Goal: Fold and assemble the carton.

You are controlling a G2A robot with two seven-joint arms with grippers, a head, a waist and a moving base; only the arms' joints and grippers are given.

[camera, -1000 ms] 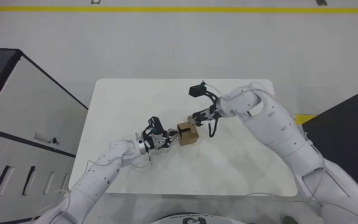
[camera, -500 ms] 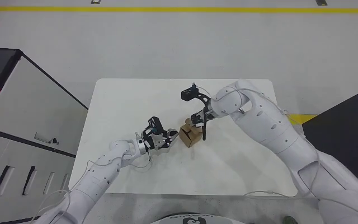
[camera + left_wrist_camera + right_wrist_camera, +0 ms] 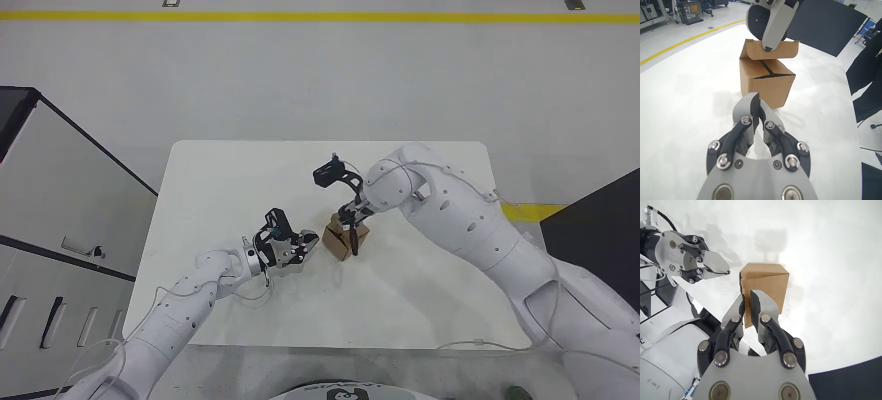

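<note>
Left claw [image 3: 757, 100]: you have it low over the table [image 3: 420, 290], fingers drawn together with only a sliver between the pads and nothing held. The carton [image 3: 766, 87] sits just ahead of its tips. It is near, and as far as the left wrist view shows, not touching.
Judgement: the claw is placed there as a backstop, so the carton cannot slide away from any pull on its far side. Closed fingers also give you a blunt, stiff end for bracing or pressing a panel.

Carton: it rests on the table between the two claws. The face turned up toward the left claw carries two folded-in flaps with an open gap between them, so that end is not yet closed. One rounded flap [image 3: 772, 52] stands free at the edge farthest from the left claw. It is bent over the body and not tucked in.

Right claw [image 3: 746, 296]: it hangs above the carton, fingers clamped on that flap, with the cardboard sandwiched between the ribbed pads [image 3: 755, 308]. The pinch is on the flap, not on the walls.
Judgement: this lets you swing the flap about its crease without crushing the body.

Step in hand, as I read it: folding over the remaining flap, so the task looks well along but not finished.

Risks: the thin card may buckle or slip out of the pinch. The carton looks light and may lift with the right claw unless you brace it with the left.
</note>
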